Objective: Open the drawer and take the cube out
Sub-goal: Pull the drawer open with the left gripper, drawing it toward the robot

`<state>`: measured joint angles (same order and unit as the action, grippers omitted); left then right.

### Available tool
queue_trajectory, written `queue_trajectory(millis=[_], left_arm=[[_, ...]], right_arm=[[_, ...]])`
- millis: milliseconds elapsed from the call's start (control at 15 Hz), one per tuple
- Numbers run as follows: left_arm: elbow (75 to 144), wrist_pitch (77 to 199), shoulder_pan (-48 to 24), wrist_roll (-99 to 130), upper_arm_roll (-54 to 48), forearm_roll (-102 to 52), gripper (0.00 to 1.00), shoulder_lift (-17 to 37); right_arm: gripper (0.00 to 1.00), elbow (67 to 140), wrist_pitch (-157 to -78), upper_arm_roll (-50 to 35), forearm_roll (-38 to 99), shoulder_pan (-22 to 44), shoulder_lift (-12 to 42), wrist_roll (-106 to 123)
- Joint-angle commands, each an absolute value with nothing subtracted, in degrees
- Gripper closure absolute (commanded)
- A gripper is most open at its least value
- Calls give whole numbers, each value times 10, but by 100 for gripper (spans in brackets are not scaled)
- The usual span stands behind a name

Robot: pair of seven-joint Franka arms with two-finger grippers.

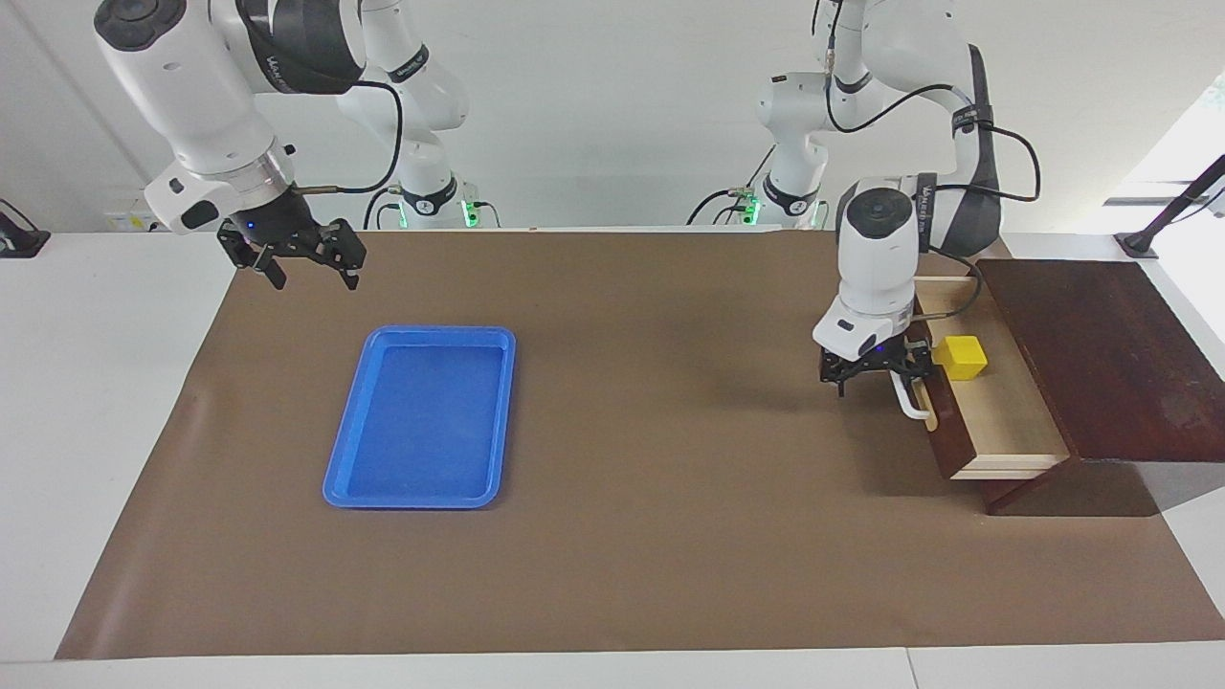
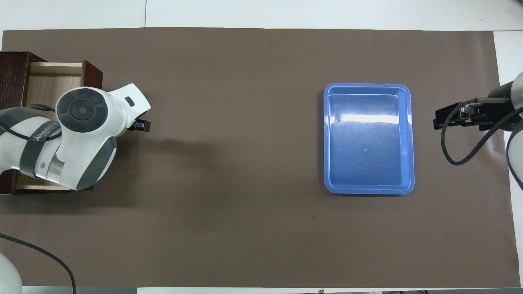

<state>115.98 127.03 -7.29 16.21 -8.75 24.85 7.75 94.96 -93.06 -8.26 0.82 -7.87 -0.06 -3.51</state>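
Counter [image 1: 124, 459] is white, covered almost edge to edge by a brown mat [image 1: 651, 478]; white strips show around the mat in both views; plain white wall fills the top of the facing view, with a bright window area at its upper right; both arm bases sit at top centre with green lights lit and black cables trailing. Dark wooden box [image 1: 1101, 354] sits at the right edge of the facing view, left edge of the overhead view; the drawer [image 1: 1005, 421] is pulled out toward frame centre, pale interior exposed, white bar handle [image 1: 914, 402] on its front; the cube [image 1: 961, 357] is yellow and sits inside the drawer, on its floor near the front panel; in the overhead view the arm covers it. Left end effector [image 1: 876, 368] is down at the drawer front, right at the handle; its fingers are apart, not clamped on the bar. Right end effector [image 1: 306, 260] hangs in the air at upper left of the facing view, over the mat's corner; fingers apart, nothing between them; this arm waits. Blue tray [image 1: 421, 416] lies flat on the mat, centre-left in the facing view and centre-right in the overhead view, well apart from the drawer.
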Motion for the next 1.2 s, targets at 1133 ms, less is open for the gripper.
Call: queue_trajectory(millis=[1133], left_arm=[[995,1072,73,447,-76,83,0,55]], right_arm=[[0,961,-934,-87,18,-98,-10,-16]])
